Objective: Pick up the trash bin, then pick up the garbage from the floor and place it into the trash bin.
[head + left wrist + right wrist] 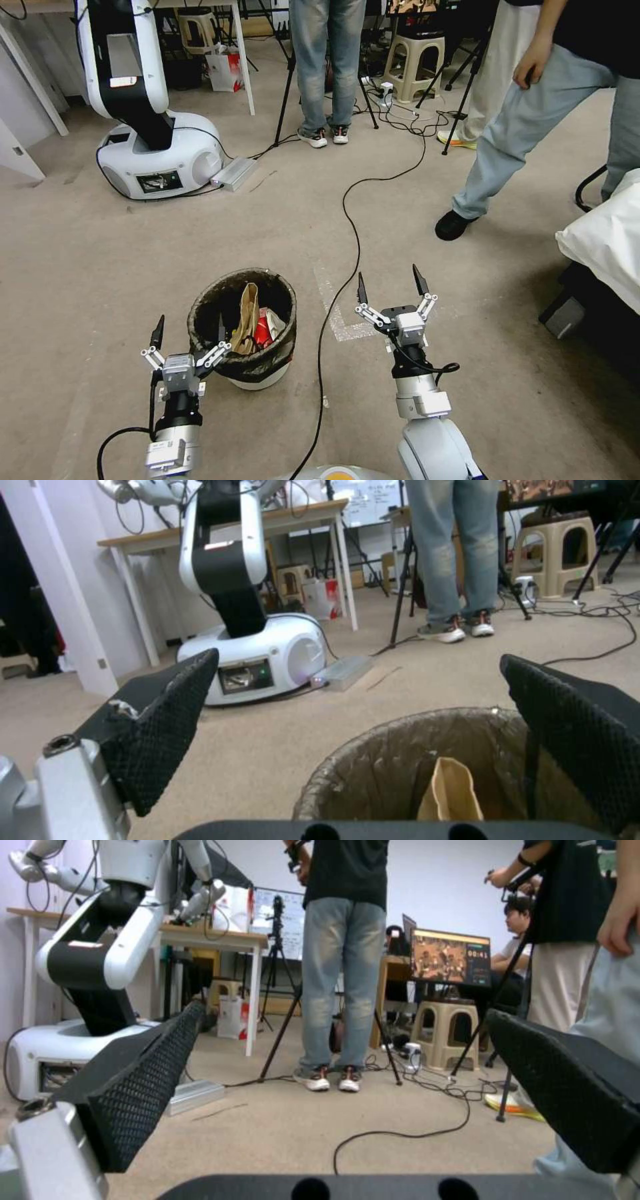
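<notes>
The trash bin stands upright on the beige floor, its dark bag folded over the rim. Inside it lies garbage: a brown paper bag, also seen in the left wrist view, and a red-and-white packet. My left gripper is open and straddles the bin's near-left rim, with one finger over the inside and the other outside. My right gripper hangs open to the right of the bin, above the floor, and holds nothing.
A black cable snakes across the floor between bin and right gripper, past a pale tape corner. Another white robot's base stands far left. People's legs, tripods and stools fill the back. A white cushion sits at right.
</notes>
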### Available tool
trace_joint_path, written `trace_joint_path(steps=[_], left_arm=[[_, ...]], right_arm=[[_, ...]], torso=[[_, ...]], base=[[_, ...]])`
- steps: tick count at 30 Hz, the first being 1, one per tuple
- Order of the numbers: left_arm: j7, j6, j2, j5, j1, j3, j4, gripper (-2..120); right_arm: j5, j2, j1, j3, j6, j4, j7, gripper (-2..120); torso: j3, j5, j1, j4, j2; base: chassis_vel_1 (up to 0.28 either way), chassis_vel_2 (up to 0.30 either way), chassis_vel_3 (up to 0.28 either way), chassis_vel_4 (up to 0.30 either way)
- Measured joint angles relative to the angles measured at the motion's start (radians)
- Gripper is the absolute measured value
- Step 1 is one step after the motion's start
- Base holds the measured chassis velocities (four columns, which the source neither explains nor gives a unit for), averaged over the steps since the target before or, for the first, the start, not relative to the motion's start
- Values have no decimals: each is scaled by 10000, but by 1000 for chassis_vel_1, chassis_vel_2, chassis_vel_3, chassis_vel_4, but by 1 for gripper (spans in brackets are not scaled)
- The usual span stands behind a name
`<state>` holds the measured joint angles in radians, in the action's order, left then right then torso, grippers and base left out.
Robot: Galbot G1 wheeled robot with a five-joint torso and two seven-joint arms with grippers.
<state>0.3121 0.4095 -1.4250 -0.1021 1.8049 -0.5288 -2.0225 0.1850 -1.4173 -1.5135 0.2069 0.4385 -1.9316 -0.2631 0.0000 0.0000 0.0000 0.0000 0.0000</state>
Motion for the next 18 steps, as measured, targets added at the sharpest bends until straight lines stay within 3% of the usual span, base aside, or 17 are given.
trace_joint_path(steps=[18], left_arm=[[4, -31, 5, 19, -3, -2, -4, 100]], right_arm=[[-1, 1, 0, 0, 1, -5, 0, 100]], torso=[[0, 0, 1, 0, 0]], base=[[0, 0, 0, 0]])
